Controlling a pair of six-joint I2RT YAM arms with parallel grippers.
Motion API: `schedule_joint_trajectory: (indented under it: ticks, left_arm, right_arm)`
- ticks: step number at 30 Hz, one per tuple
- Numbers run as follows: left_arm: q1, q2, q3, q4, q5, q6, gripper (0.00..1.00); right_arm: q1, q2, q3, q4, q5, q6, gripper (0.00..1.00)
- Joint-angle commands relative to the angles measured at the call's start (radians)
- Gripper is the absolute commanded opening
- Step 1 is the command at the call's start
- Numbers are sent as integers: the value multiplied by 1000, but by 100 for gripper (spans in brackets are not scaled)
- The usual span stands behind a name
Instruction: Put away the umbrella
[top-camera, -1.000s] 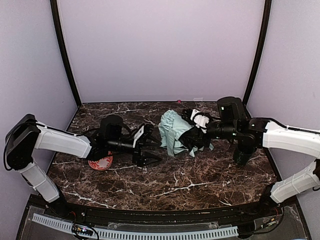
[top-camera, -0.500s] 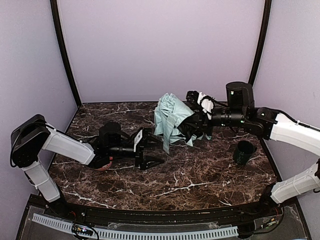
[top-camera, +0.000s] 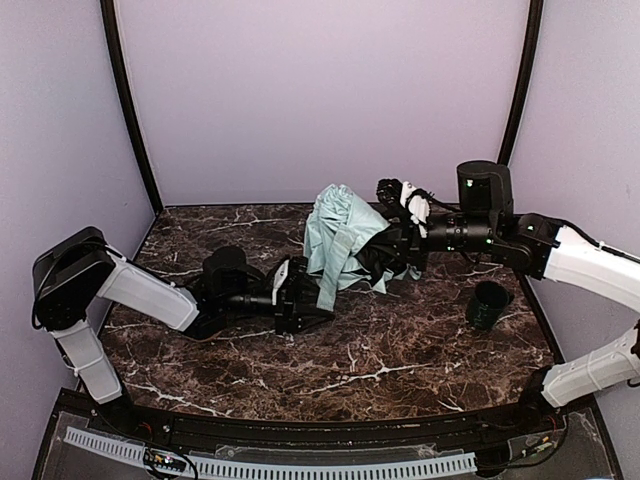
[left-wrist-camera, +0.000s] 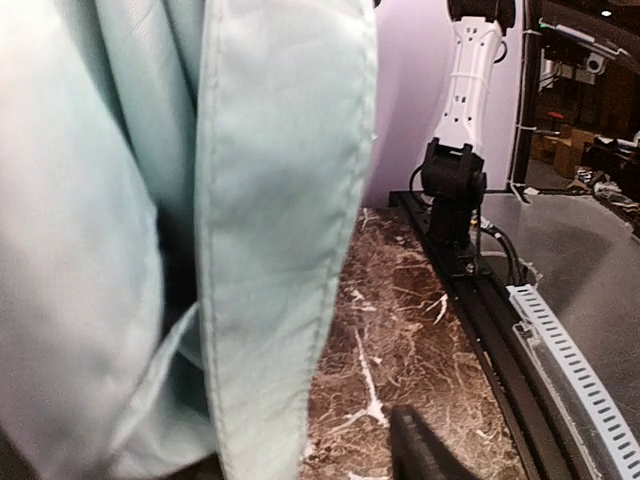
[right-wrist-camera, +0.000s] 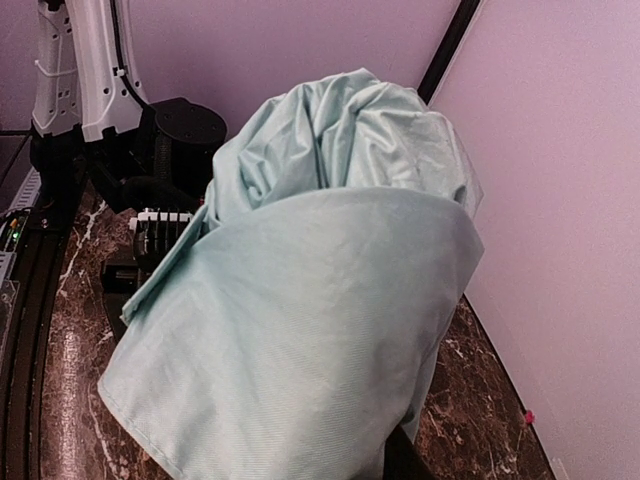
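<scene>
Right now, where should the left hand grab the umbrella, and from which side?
Probably the loose fold of cloth hanging off the umbrella. The right hand holds the other end up, so that fold droops thin and flat beside the left hand. Come from the left, low over the table, one finger each side.

A dark green cylindrical cup (top-camera: 488, 304) stands upright on the right side of the dark brown, white-veined marble tabletop (top-camera: 380, 365). Pale lilac walls (top-camera: 320, 90) enclose it. A white slotted strip (top-camera: 300, 467) lines the near edge.
</scene>
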Motion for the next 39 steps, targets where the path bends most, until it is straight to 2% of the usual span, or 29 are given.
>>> schedule_joint_trajectory:
  ticks: [1,2,7,10,15,20,23,26,29,31,34,37,39]
  left_arm:
    - [-5,0,0,63,133,-33,7]
    - [-5,-7,-16,69,131,-38,0]
    - [-5,-64,-127,81,93,4,0]
    - [-5,-82,-151,14,100,37,0]
    - [18,-115,-183,-89,75,109,0]
    - [33,-179,-136,-317,113,194,0]
    - [33,-245,-94,-445,159,253,0]
    - [33,-266,-64,-565,120,352,0]
    - [33,-196,-28,-641,59,420,0]
    - [33,-124,14,-633,61,429,0]
    - [37,-37,38,-484,9,438,0]
    - [78,16,85,-373,-31,465,0]
    - [110,43,143,-338,-26,483,0]
  right_arm:
    - [-10,-39,47,56,-17,-3,0]
    - [-15,-42,49,49,-19,-4,0]
    - [-65,-57,85,5,-19,45,0]
    - [-92,-62,137,-25,-12,70,0]
    - [-98,-92,183,-100,-110,52,0]
    - [-98,-100,254,-318,-151,-56,0]
    - [-98,-90,271,-414,-119,-89,0]
    - [-98,-103,266,-411,-192,-86,0]
    - [-97,-101,278,-382,-337,-70,0]
    - [-89,-85,277,-371,-407,-69,0]
    - [-48,-61,267,-367,-483,-99,0]
    - [17,-28,281,-464,-547,-187,0]
    - [103,0,286,-542,-528,-255,0]
